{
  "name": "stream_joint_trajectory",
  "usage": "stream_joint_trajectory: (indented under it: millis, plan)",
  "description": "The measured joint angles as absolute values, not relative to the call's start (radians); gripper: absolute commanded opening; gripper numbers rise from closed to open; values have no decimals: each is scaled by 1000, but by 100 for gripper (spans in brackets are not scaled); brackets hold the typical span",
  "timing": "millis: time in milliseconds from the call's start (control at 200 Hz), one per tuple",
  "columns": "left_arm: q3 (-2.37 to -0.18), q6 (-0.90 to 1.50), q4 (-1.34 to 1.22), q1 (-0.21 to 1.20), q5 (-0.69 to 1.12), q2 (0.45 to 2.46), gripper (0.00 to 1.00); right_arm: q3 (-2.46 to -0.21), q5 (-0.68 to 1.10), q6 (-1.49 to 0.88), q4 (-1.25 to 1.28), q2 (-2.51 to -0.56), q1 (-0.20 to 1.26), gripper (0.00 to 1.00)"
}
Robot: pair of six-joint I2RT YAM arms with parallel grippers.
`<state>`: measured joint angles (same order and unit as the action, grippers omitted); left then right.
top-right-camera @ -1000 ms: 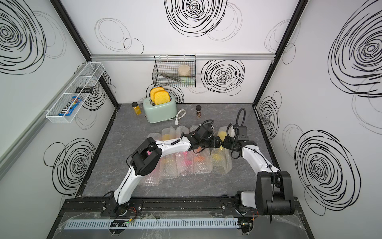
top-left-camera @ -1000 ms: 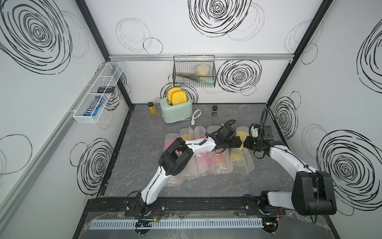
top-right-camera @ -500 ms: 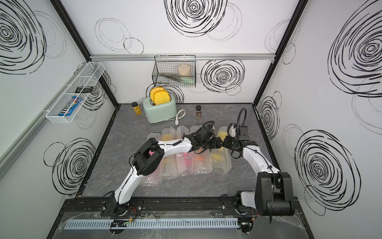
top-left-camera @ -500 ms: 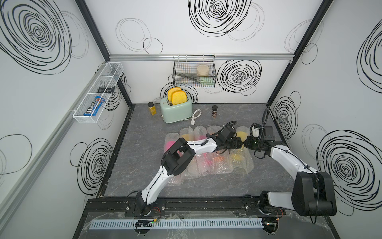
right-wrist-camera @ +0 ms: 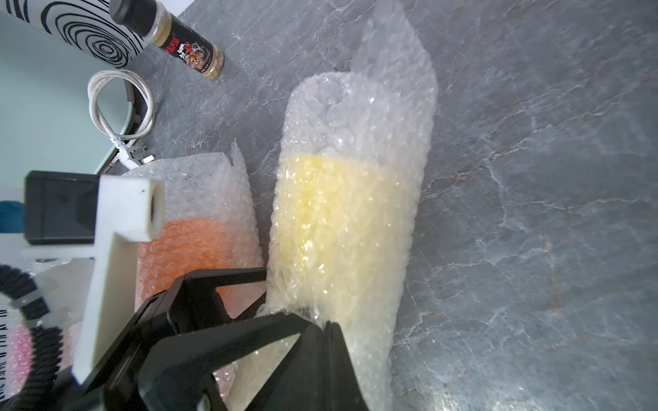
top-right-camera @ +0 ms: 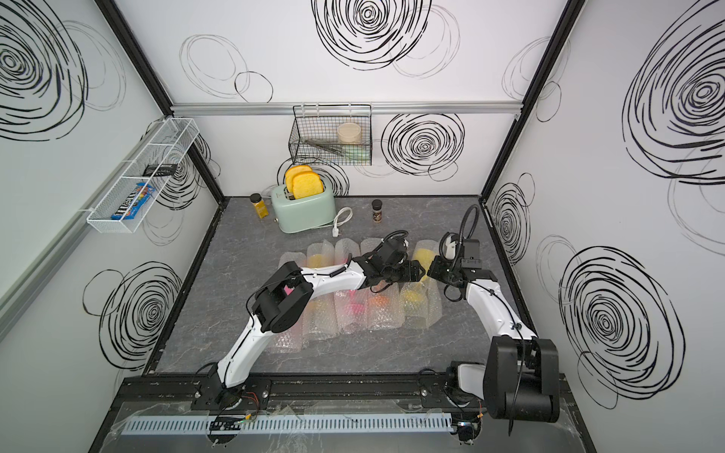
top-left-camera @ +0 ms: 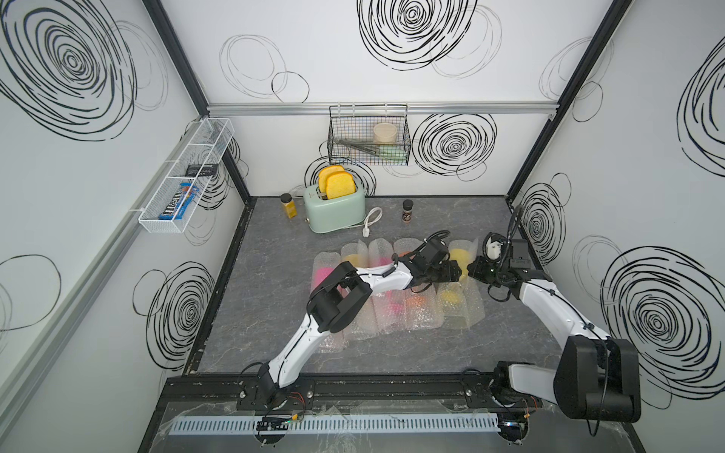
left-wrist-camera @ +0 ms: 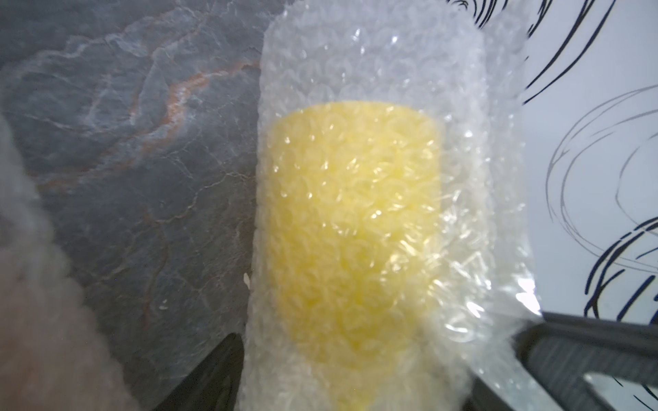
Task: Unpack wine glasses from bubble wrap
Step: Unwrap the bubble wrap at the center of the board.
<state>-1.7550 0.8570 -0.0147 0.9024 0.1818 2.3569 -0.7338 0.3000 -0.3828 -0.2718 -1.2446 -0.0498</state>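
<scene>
Several bubble wrap tubes lie side by side on the grey table, each with a wine glass inside. The rightmost bubble wrap (top-left-camera: 463, 310) (left-wrist-camera: 374, 53) (right-wrist-camera: 356, 114) holds a yellow wine glass (top-left-camera: 459, 257) (left-wrist-camera: 352, 231) (right-wrist-camera: 338, 231). My left gripper (top-left-camera: 451, 270) (top-right-camera: 412, 270) (left-wrist-camera: 350, 370) is open, one finger on each side of this tube near the bowl's narrow end. My right gripper (top-left-camera: 472, 270) (top-right-camera: 431, 270) (right-wrist-camera: 325, 325) is shut on a loose edge of the same wrap. An orange wine glass (right-wrist-camera: 192, 245) (top-left-camera: 416, 302) lies wrapped beside it.
A mint toaster (top-left-camera: 333, 211) with toast stands at the back, its white cord (top-left-camera: 370, 221) on the table. Spice jars (top-left-camera: 408, 210) (top-left-camera: 289, 204) flank it. A wire basket (top-left-camera: 368, 137) hangs on the back wall, a white shelf (top-left-camera: 184, 176) on the left wall.
My left gripper has settled a little lower over the rightmost tube and its jaws have narrowed slightly. The right gripper has kept its pinch and moved a little to the right, pulling the wrap's edge outward.
</scene>
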Motion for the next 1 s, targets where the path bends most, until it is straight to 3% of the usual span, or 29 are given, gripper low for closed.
stream_joint_trajectory:
  millis: [1001]
  plan:
    - [-1709,873,-81,889,194,2355,77,-561,199,-485,-207,-997,-176,0]
